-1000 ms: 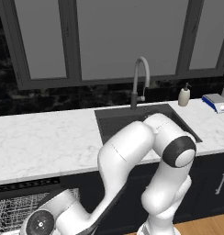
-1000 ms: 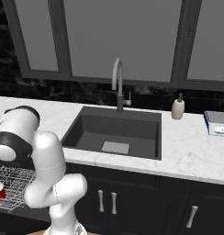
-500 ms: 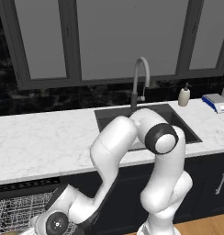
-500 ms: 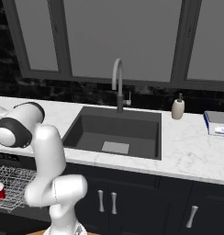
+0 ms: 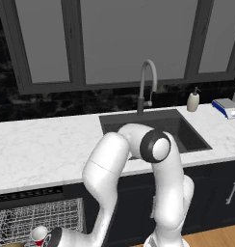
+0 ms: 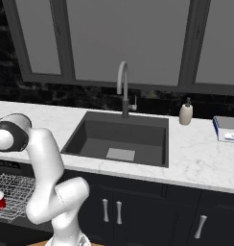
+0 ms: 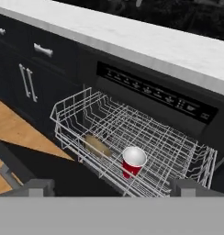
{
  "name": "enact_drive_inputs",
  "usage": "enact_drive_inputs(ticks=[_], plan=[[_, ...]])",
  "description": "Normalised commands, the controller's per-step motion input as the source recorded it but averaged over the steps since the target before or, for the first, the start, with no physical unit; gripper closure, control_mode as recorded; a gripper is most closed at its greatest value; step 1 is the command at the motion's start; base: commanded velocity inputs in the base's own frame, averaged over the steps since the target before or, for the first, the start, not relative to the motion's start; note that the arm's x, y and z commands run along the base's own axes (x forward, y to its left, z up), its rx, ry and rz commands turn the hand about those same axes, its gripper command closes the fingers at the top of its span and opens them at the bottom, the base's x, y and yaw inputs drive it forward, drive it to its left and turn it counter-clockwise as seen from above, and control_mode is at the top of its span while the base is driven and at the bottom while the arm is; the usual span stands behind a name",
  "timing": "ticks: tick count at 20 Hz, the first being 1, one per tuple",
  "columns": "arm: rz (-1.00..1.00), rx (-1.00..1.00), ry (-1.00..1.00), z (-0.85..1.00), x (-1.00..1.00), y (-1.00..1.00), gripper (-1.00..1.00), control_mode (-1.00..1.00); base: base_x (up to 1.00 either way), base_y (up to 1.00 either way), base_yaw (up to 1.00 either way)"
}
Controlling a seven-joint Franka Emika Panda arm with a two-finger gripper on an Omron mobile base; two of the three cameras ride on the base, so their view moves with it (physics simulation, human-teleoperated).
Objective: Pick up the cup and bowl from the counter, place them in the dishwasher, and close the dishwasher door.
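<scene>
Jaws spread wide and empty, hovering high over the dishwasher door (image 7: 49,170), which hangs open below the rack. Red cup (image 7: 132,161) stands upright in the white wire rack (image 7: 146,137), and the tan bowl (image 7: 98,145) lies tipped on edge just beside it. Marble surface (image 5: 47,144) runs above, dark sink (image 6: 120,137) set into it.
</scene>
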Motion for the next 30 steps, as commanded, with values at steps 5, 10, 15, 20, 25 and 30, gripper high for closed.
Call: enact_drive_inputs(ticks=[5,10,15,20,25,30], plan=[[-0.05,0.00,-0.11,-0.02,-1.00,0.13,-1.00,-1.00,0.00,0.00,0.00],[-0.05,-0.03,0.00,-0.75,-0.57,-0.10,-1.00,-1.00,0.00,0.00,0.00],[-0.10,-0.05,-0.02,-0.72,-0.43,-0.25,-1.00,-1.00,0.00,0.00,0.00],[-0.10,-0.04,-0.13,-0.46,-0.18,-0.33,-1.00,-1.00,0.00,0.00,0.00],[-0.05,-0.07,-0.04,-0.78,0.24,-0.04,-1.00,-1.00,0.00,0.00,0.00],[-0.03,-0.03,-0.15,-0.31,0.53,0.00,-1.00,-1.00,0.00,0.00,0.00]])
